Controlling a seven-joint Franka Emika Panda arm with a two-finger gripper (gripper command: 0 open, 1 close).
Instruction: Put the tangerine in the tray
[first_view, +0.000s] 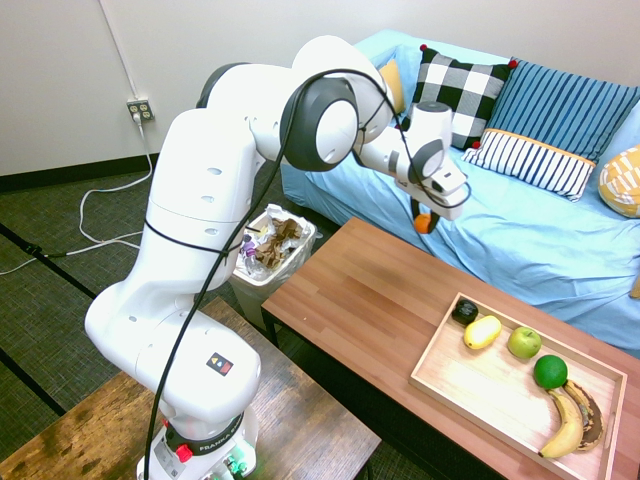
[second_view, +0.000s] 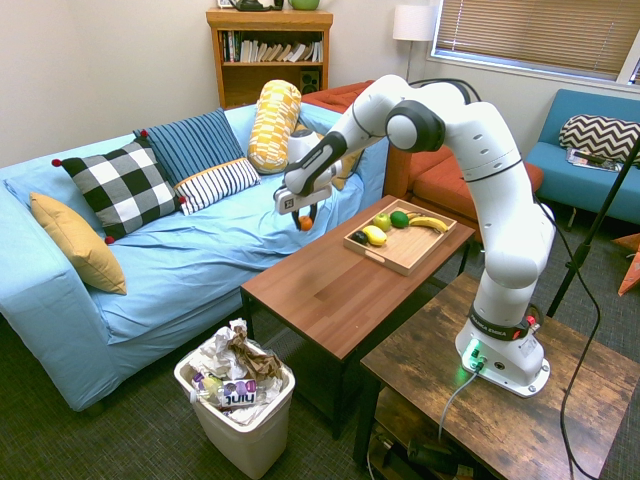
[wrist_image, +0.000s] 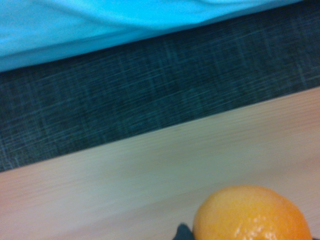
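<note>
Arm reached out over the table, bent at the elbow, wrist turned down, gripper pointed at the floor side, held above the far long edge near the sofa. Fingers clamped on the tangerine; fruit held in the air, clear of the tabletop, well apart from the tray. In the tray: dark fruit, lemon, apple, lime, bananas. Tangerine also seen partly in the wrist view, cut by the picture's edge.
</note>
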